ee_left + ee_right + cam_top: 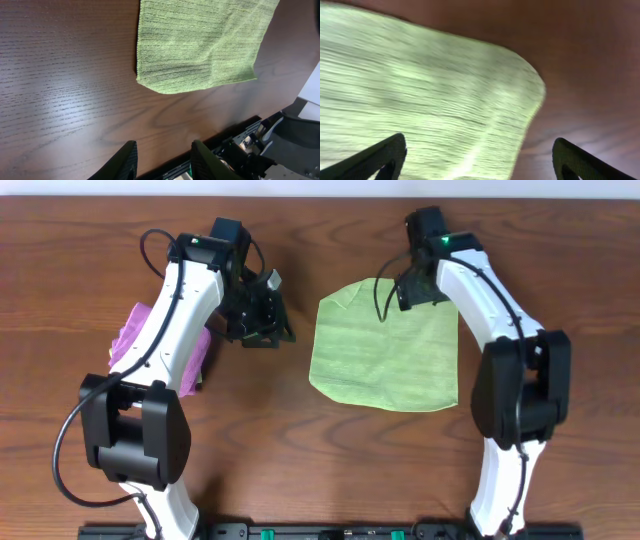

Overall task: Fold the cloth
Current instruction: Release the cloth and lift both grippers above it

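Observation:
The lime-green cloth [385,345] lies flat on the wooden table [330,440], right of centre, with a small turned-over corner at its far left. My right gripper [404,290] hovers over the cloth's far edge. In the right wrist view this gripper [480,160] is open wide, with the cloth [420,100] and its rounded corner below the jaws and nothing held. My left gripper [262,320] is left of the cloth, apart from it. Its view shows the gripper [162,160] open and empty over bare wood, the cloth [200,45] farther off.
A purple-pink cloth bundle [130,330] lies at the left, partly hidden under the left arm. Both arm bases stand on a black rail [330,530] along the table's near edge.

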